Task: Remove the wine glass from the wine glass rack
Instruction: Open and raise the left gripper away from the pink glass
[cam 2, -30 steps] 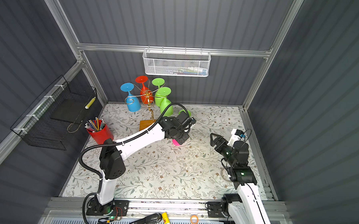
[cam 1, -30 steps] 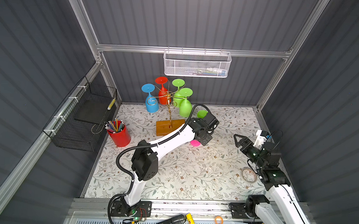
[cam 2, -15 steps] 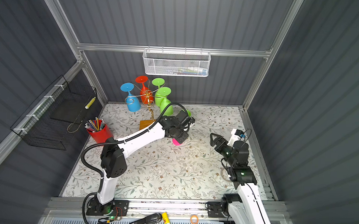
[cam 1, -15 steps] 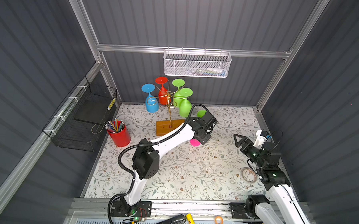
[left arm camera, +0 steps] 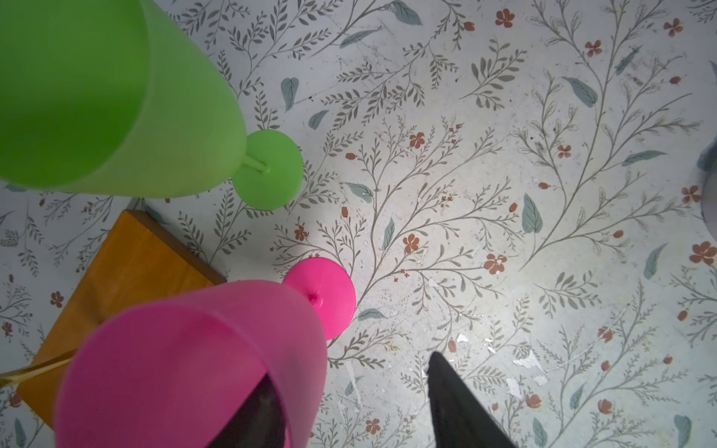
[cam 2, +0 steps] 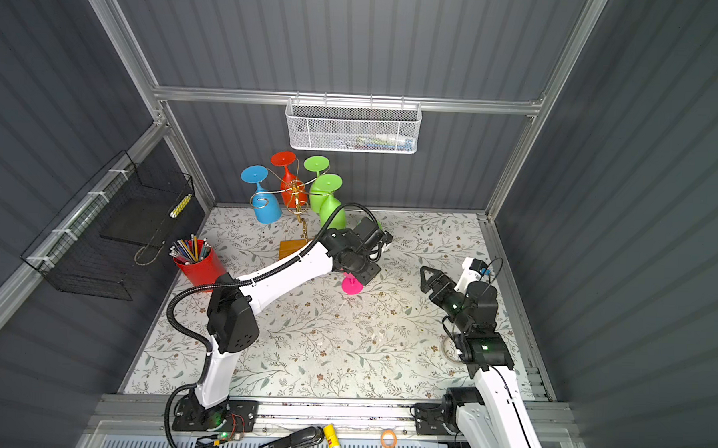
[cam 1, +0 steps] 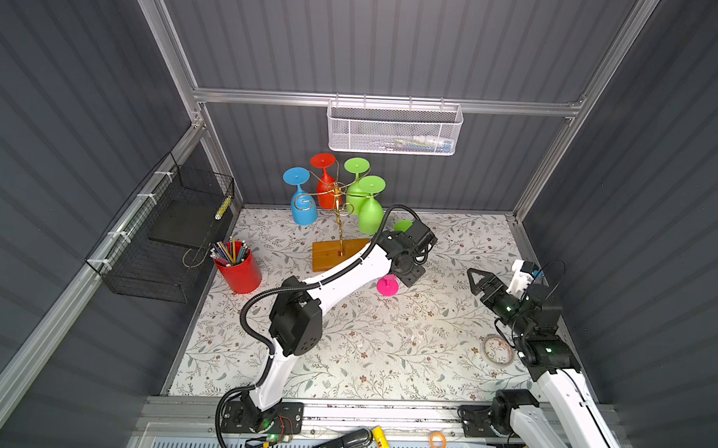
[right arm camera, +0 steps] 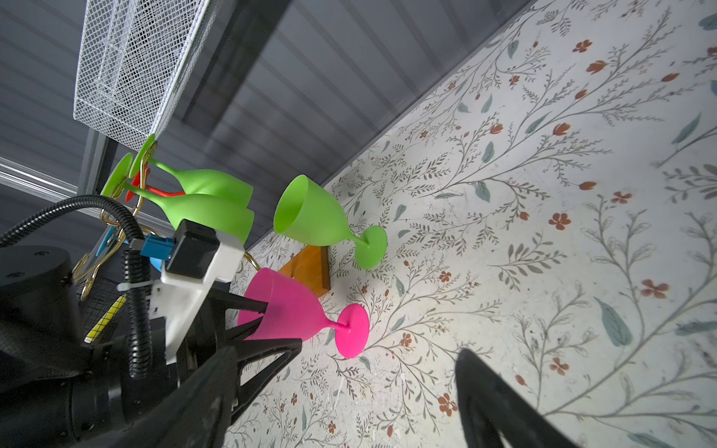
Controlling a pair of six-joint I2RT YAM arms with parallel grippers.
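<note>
Bench (cam 1: pixel 384 359) floral-patterned. Wine glass rack (cam 1: pixel 327 253) just beside left hand (cam 1: pixel 407 277); four glasses (cam 1: pixel 370 213) hang on it upside down. Left hand released: one finger at bowl of pink wine glass (cam 1: pixel 386 285), other clear of it. Glass stands upright on bench, off rack. Right hand (cam 1: pixel 474 282) spread wide, empty, well apart.

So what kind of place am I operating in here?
Probably a purpose-built robot test cell: ribbed grey walls on an aluminium frame, two arms bolted to a front rail, floral mat as tabletop.
</note>
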